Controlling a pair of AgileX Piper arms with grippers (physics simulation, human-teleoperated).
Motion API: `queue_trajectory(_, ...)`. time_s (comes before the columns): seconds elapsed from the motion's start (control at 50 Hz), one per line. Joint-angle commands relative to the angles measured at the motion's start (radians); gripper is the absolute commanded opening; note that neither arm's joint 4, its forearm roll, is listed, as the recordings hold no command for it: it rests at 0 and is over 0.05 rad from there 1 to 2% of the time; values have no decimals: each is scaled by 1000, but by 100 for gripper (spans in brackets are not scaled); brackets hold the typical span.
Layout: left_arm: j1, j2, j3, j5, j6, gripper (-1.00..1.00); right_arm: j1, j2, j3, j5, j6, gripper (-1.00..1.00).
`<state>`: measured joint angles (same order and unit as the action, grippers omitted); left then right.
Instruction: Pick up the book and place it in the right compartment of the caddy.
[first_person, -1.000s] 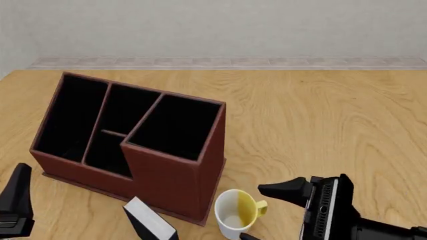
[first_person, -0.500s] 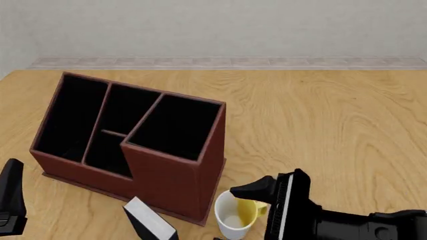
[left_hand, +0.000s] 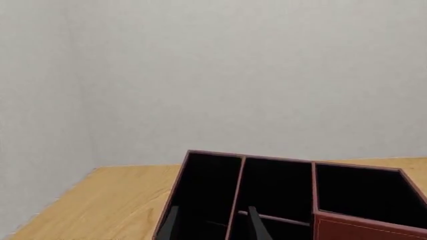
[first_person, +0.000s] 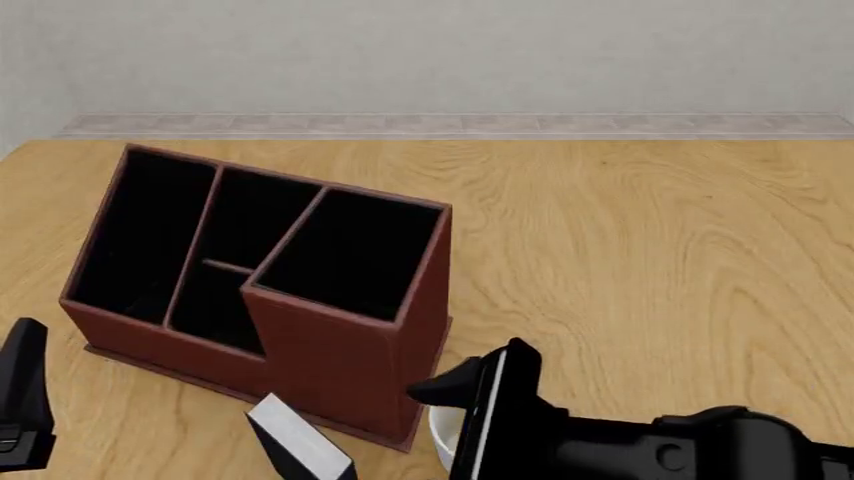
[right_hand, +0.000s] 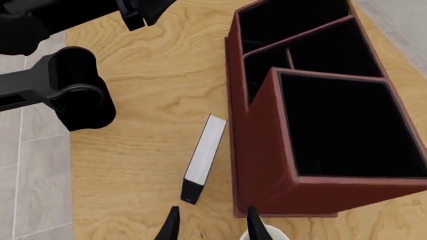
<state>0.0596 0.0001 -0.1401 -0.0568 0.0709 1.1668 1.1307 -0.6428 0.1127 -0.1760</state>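
The black book (first_person: 296, 443) with white page edges stands on the table by the caddy's (first_person: 340, 365) near wall; in the right wrist view the book (right_hand: 204, 156) is beside the caddy (right_hand: 267, 165). The right compartment (first_person: 354, 255) is empty and black inside, as in the right wrist view (right_hand: 347, 125). My right gripper (right_hand: 210, 227) is open, above the mug, right of the book; one finger (first_person: 447, 388) shows beside the caddy's near corner. My left gripper (left_hand: 212, 227) is open, facing the caddy (left_hand: 200, 190) from the left, holding nothing.
A white mug (first_person: 438, 437) with a yellow inside stands right of the book, mostly covered by my right arm; its rim (right_hand: 263, 235) shows in the right wrist view. The left arm (right_hand: 73, 95) is beyond the book there. A wall runs behind the table.
My right gripper has swung left, from right of the mug to over it, up against the caddy's near corner. The left gripper moved a little to the left, then held still.
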Motion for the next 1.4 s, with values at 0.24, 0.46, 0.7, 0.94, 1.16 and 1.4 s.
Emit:
queue_trajectory(0.24, 9, 0, 6, -5, 2, 100, 31, 112, -43, -54, 43, 100)
queue_trajectory(0.46, 10, 0, 9, -9, 3, 100, 34, 145, -39, -85, 75, 100)
queue_trajectory(0.7, 12, 0, 11, -10, 7, 100, 32, 193, -36, -121, 92, 100)
queue_trajectory(0.94, 16, 0, 30, -24, 10, 100, 46, 250, -51, -150, 122, 100)
queue_trajectory(1.16, 22, 0, 48, -36, 12, 100, 56, 291, -55, -178, 144, 100)
queue_trajectory(1.4, 23, 0, 47, -34, 15, 100, 65, 336, -58, -210, 169, 100)
